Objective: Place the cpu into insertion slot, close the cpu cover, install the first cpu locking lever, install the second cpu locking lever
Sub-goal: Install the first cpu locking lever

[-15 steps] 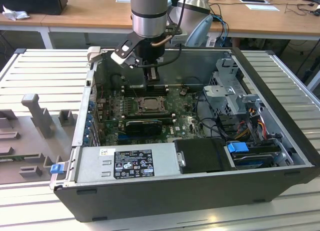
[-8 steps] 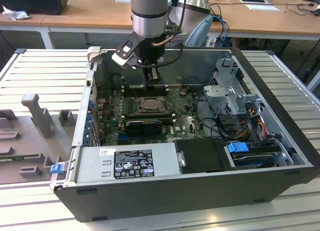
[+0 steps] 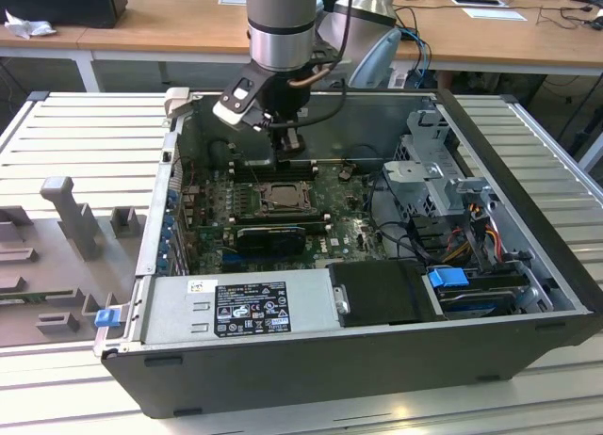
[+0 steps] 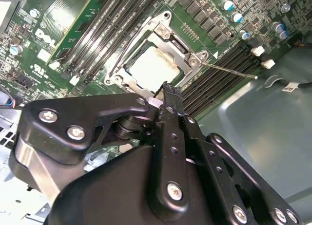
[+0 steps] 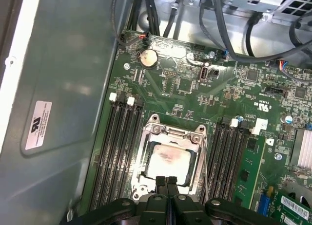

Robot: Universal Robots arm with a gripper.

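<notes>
With my gripper (image 5: 166, 182) clenched on nothing and its tips at the edge of the cpu cover (image 5: 170, 133), which lies over the cpu (image 5: 167, 159) in the insertion slot (image 5: 155, 120), I'd push straight down, slowly, keeping clear of the protruding locking lever (image 4: 229, 70).

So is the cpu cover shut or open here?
Shut: in the first wrist view the cpu cover lies flat, framing the cpu, whose pale top shows through its window.
</notes>
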